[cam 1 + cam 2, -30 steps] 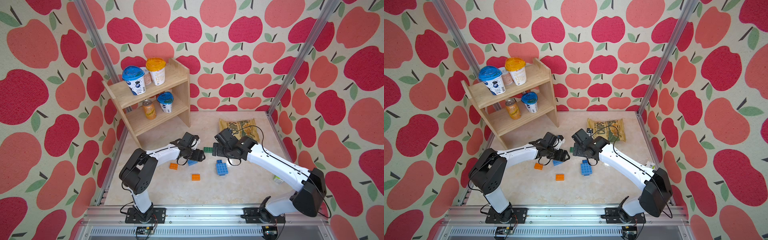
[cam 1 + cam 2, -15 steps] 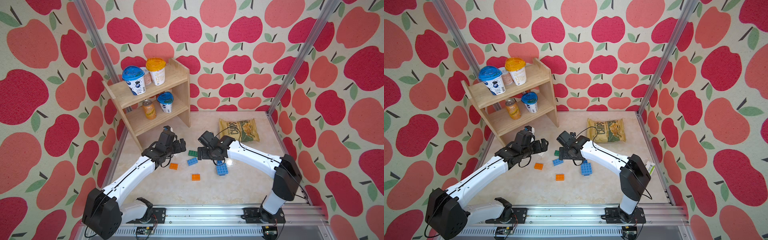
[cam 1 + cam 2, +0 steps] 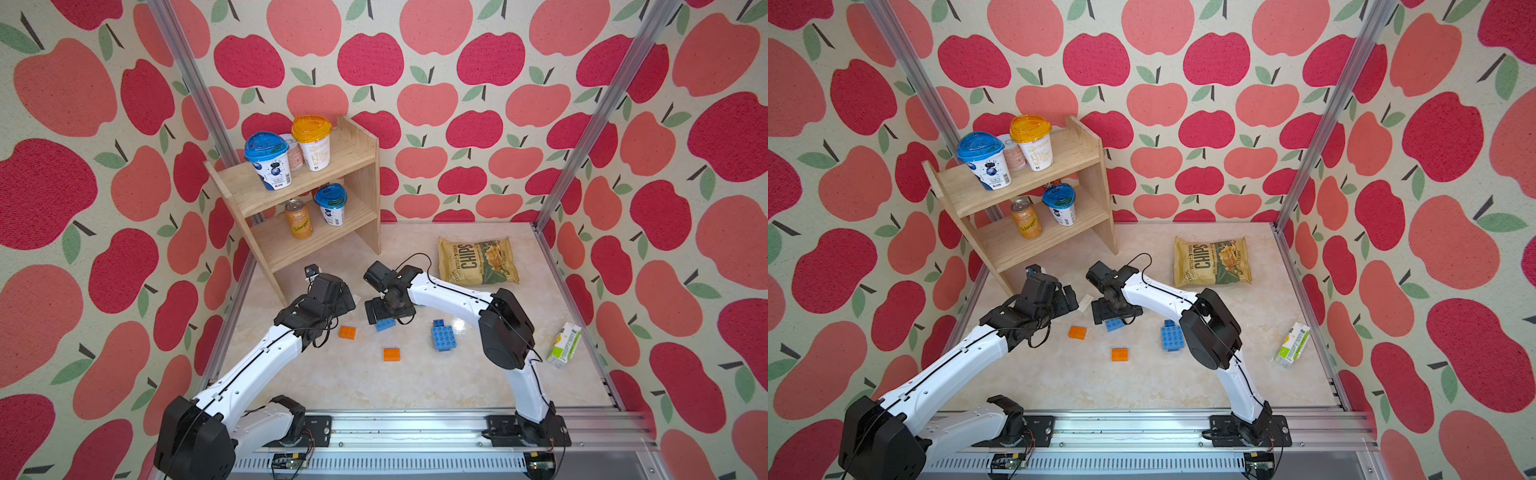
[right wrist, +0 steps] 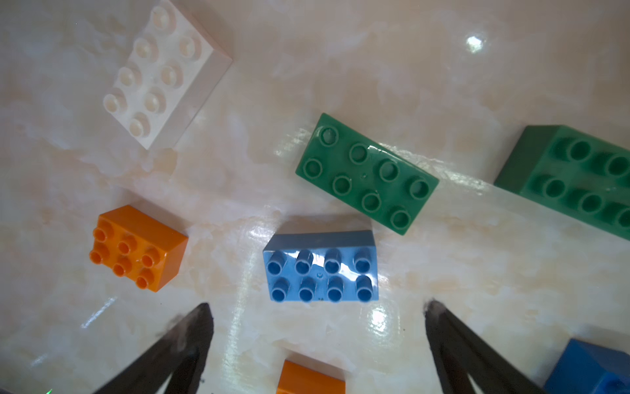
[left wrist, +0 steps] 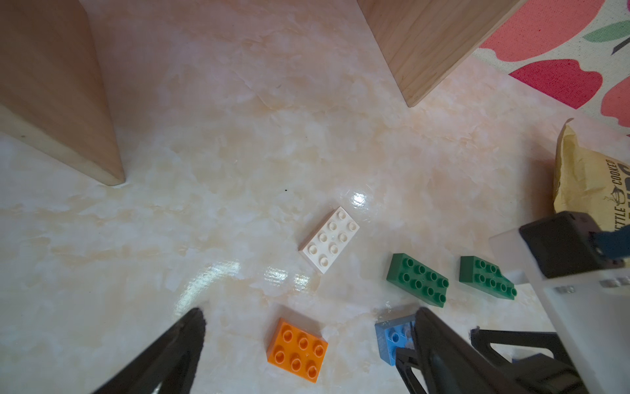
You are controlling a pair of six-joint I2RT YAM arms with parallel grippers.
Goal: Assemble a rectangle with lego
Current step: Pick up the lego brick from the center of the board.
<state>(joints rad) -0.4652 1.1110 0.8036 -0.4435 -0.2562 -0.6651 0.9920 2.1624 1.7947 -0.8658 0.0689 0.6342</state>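
One dark blue studded plastic block (image 3: 444,337) looked assembled; your other small lego bricks (image 4: 366,174) lay scattered; left pincer (image 5: 310,314) and right pincer (image 4: 317,307) spread, empty.

Illumination was bright, even and overhead. Specular glare marked the glossy tabletop (image 4: 474,43) and the light blue brick (image 4: 320,269) (strongest in the wrist views). Shadows were short and soft. The right gripper's fingers (image 4: 177,348) appeared blurred, and the wrist views stretched toward their edges.

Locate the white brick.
In both wrist views the white brick lies studs-up in front of the shelf, nearest a green brick and an orange brick, touching neither.
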